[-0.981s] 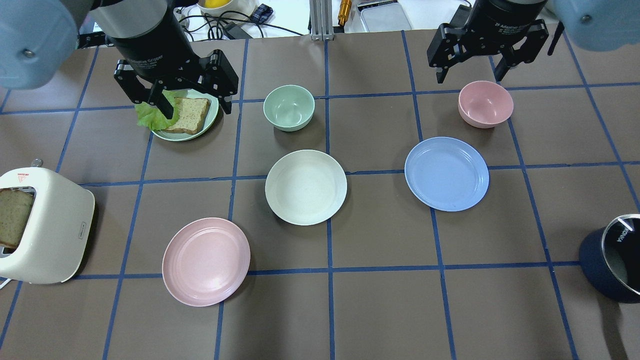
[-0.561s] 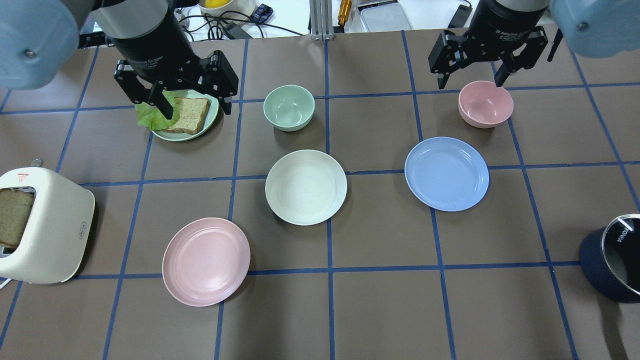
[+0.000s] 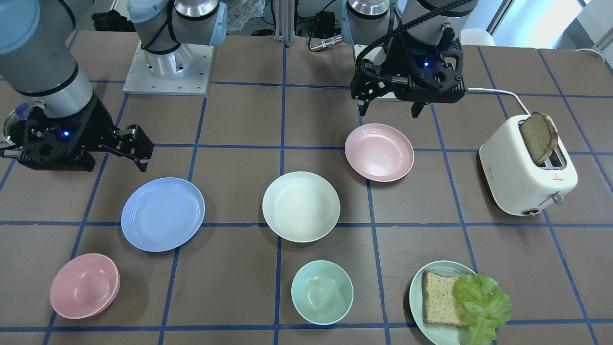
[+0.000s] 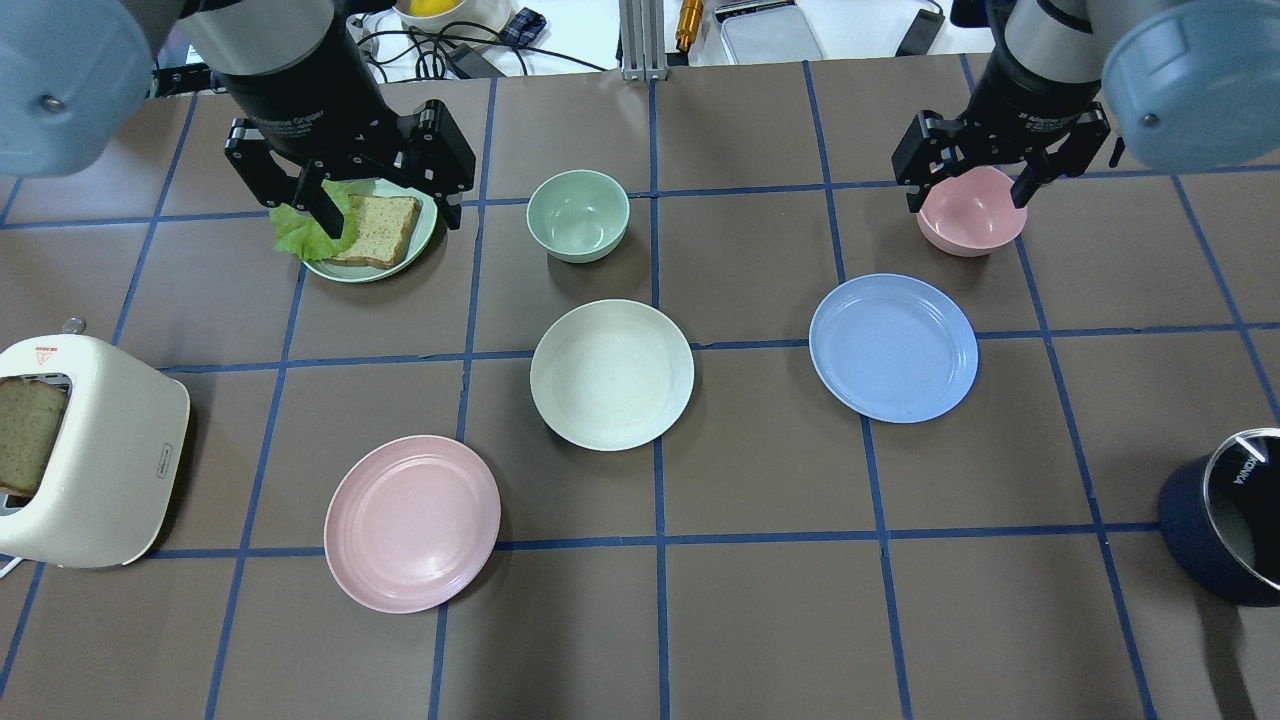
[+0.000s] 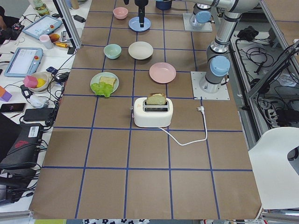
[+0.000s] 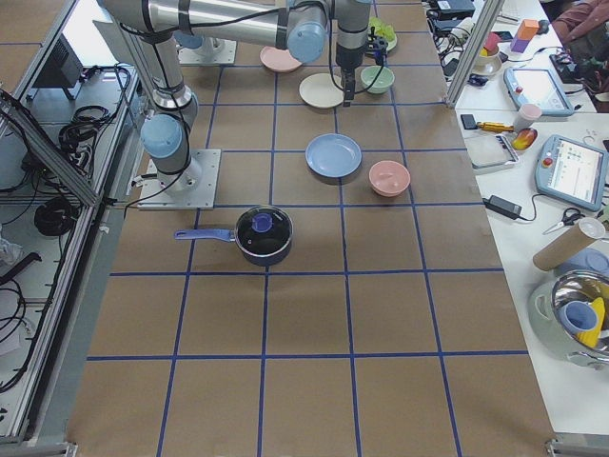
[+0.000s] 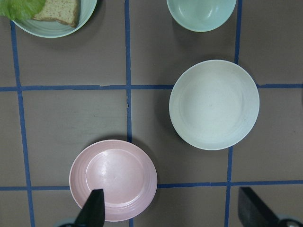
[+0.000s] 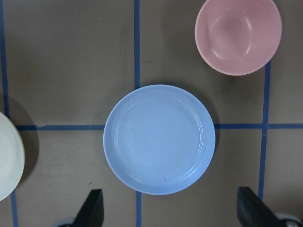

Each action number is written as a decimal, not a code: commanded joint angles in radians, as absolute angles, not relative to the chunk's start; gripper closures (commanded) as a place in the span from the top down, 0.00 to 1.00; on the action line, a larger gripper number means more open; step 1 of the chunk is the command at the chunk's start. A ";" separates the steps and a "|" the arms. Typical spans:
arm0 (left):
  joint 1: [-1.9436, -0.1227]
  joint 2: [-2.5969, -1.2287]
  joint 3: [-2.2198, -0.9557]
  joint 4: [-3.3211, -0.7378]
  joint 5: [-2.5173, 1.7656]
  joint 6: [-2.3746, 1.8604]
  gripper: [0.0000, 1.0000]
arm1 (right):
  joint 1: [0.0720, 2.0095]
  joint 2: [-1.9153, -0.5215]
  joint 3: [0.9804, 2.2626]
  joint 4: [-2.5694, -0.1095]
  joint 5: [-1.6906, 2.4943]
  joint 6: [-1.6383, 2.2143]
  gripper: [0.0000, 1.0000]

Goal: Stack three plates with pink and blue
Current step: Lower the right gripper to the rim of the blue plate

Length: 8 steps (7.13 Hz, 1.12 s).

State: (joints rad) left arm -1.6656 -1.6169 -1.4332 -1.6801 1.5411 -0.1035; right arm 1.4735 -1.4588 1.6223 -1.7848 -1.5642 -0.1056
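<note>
Overhead exterior view has the right gripper (image 4: 966,203) hanging above the table (image 4: 760,480), fingers spread wide and holding nothing. Its own wrist camera looks straight down on the blue plate (image 8: 159,139), which sits between the two fingertips and just ahead of them, with the pink bowl (image 8: 238,35) farther ahead and off to one finger's side. The left gripper (image 4: 395,225) also hangs clear of the table, wide open and empty. In its wrist view the pink plate (image 7: 113,179) lies below, one fingertip overlapping its near rim in the picture, and the cream plate (image 7: 214,104) lies ahead toward the other finger. Farther ahead of that gripper are a green bowl (image 7: 201,13) and a green plate (image 7: 52,30) with bread and lettuce. All three task plates lie flat on the table, each apart from the others — none stacked.
</note>
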 commanded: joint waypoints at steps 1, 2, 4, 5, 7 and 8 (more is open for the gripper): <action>-1.666 -1.618 -1.437 -1.680 1.569 -0.103 1.00 | 1.444 -1.447 1.750 -1.884 -1.572 -0.117 1.00; -1.666 -1.618 -1.439 -1.683 1.566 -0.103 1.00 | 1.392 -1.433 1.805 -1.922 -1.572 -0.124 1.00; -1.664 -1.621 -1.440 -1.683 1.563 -0.100 1.00 | 1.304 -1.369 1.896 -2.065 -1.560 -0.132 1.00; -1.663 -1.621 -1.439 -1.683 1.565 -0.100 1.00 | 1.305 -1.342 1.914 -2.104 -1.560 -0.135 1.00; -1.663 -1.620 -1.439 -1.684 1.562 -0.100 1.00 | 1.302 -1.273 1.928 -2.201 -1.574 -0.140 1.00; -1.664 -1.620 -1.437 -1.686 1.560 -0.100 1.00 | 1.304 -1.267 1.945 -2.226 -1.572 -0.146 1.00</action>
State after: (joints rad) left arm -1.6636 -1.6205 -1.4385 -1.6842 1.5622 -0.0997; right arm 1.3037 -1.2846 1.9277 -2.1816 -1.5709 -0.1393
